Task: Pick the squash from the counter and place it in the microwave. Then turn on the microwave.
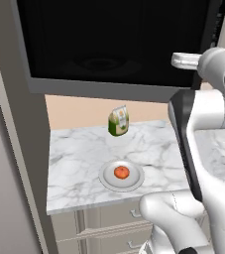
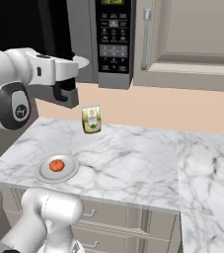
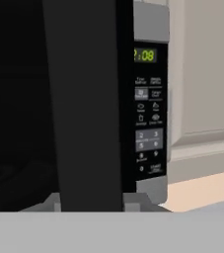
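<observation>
Squash (image 1: 121, 172) sits at the left of the working area, a small round orange-red lump with a dull, smooth skin, resting in the middle of a white plate (image 1: 106, 180) whose shallow raised rim keeps it from rolling. The plate stands near the front edge of the counter (image 1: 69, 158), a polished white marble slab with grey veins, so the squash is within easy reach from above and nothing crowds it. It is not yet picked up: nothing touches it.

Further right and much higher, the gripper (image 2: 66, 96) hangs at the level of the microwave's lower edge, well above the plate and facing the appliance rather than the squash. Its white, blocky hand is seen from the side, and I cannot tell how far apart the jaws stand; it carries no squash.

Behind the plate, a green-and-white carton (image 1: 118, 122) with a yellow label stands upright near the beige wall, apart from the plate and out of the way.

Above it hangs the microwave (image 2: 114, 44), a matt grey frame around glossy black. The dim cavity with a faint round turntable suggests the door is open, ready to receive the squash. Its button panel carries a green display (image 3: 144, 55), and a flat beige cabinet door (image 2: 197, 34) follows on the right
</observation>
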